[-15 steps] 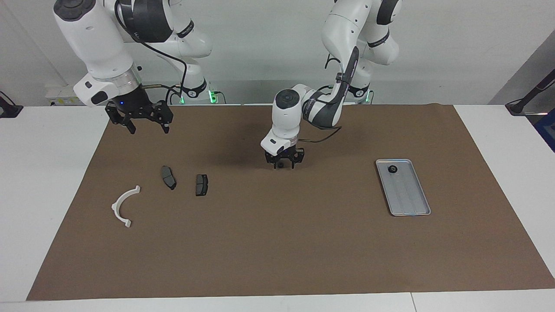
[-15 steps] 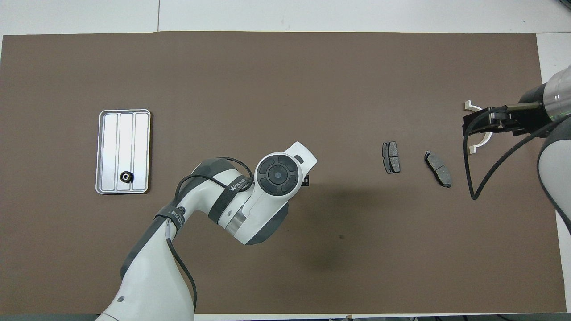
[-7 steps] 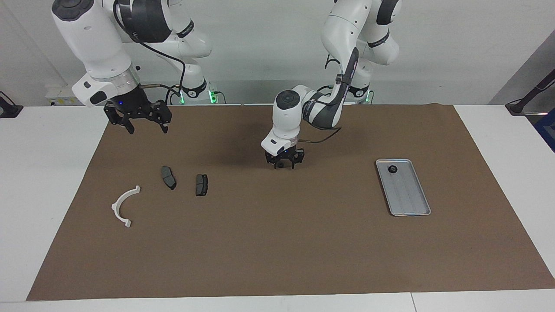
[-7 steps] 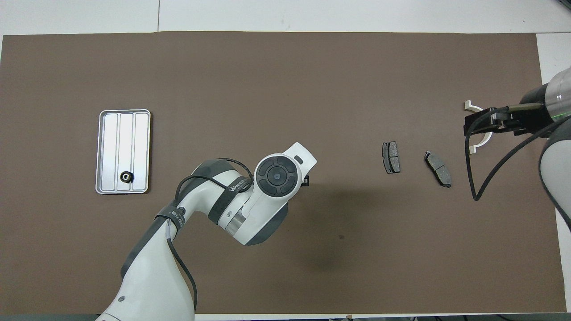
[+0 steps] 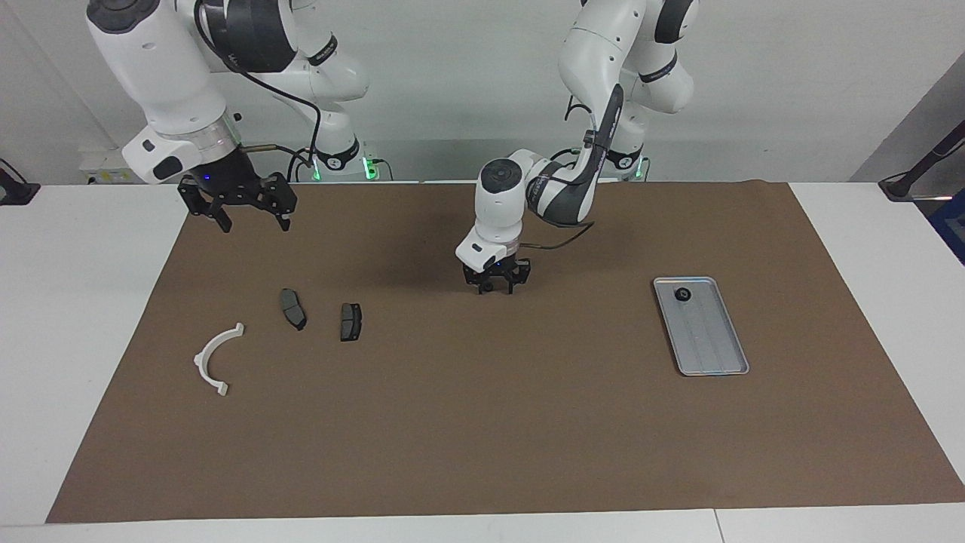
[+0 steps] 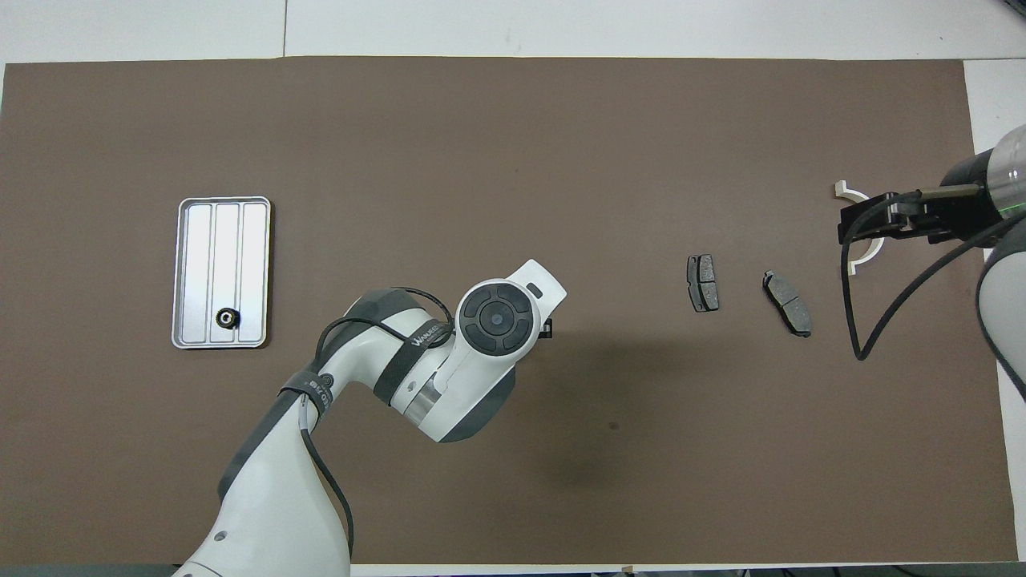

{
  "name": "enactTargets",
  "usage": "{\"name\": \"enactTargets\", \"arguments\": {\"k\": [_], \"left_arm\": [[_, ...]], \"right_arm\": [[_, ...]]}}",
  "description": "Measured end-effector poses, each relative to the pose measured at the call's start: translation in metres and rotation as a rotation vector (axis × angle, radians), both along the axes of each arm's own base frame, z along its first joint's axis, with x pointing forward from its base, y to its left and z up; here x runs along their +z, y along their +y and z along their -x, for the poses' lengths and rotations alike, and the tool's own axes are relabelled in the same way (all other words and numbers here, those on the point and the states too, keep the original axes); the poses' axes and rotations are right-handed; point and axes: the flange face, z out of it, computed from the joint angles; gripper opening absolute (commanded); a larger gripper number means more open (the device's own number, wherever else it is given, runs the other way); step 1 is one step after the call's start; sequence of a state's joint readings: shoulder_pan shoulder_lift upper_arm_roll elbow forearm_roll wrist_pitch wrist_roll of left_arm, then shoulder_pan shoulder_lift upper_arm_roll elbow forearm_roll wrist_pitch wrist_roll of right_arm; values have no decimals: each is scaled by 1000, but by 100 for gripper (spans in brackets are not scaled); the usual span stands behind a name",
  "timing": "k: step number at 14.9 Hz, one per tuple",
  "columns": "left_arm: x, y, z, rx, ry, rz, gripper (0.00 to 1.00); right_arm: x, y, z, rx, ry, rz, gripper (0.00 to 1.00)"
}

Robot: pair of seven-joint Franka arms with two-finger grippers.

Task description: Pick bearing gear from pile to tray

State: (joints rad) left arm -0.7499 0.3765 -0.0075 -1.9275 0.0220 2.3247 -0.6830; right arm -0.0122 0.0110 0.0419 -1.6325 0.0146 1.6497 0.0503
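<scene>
The left gripper (image 5: 491,286) sits low over the middle of the table's brown mat (image 5: 482,437), part open, apparently around a small black bearing gear (image 5: 488,289) between its fingertips. The gear is probably light, hard and stiff, and round enough to roll or slip, so a grip across its rim suits it best. The tray (image 5: 712,354) lies toward the left arm's end of the table, with another gear (image 5: 683,295) already in the end nearer the robots. Bare mat lies between gripper and tray. The two brake pads (image 5: 293,309) and the white arc (image 5: 202,356) lie well apart toward the right arm's end. There the right gripper (image 5: 245,217) waits raised, fingers spread, holding nothing.
</scene>
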Motion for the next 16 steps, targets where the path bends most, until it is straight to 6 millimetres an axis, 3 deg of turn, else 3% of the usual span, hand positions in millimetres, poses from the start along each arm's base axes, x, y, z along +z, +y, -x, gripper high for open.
{"name": "enactTargets", "arguments": {"k": [3, 7, 16], "left_arm": [[0, 0, 0, 0, -1, 1, 68], [1, -1, 0, 0, -6, 6, 58], [0, 0, 0, 0, -6, 6, 18]], "right_arm": [[0, -3, 0, -4, 0, 0, 100], [-1, -6, 0, -11, 2, 0, 100], [-3, -5, 0, -9, 7, 1, 100]]}}
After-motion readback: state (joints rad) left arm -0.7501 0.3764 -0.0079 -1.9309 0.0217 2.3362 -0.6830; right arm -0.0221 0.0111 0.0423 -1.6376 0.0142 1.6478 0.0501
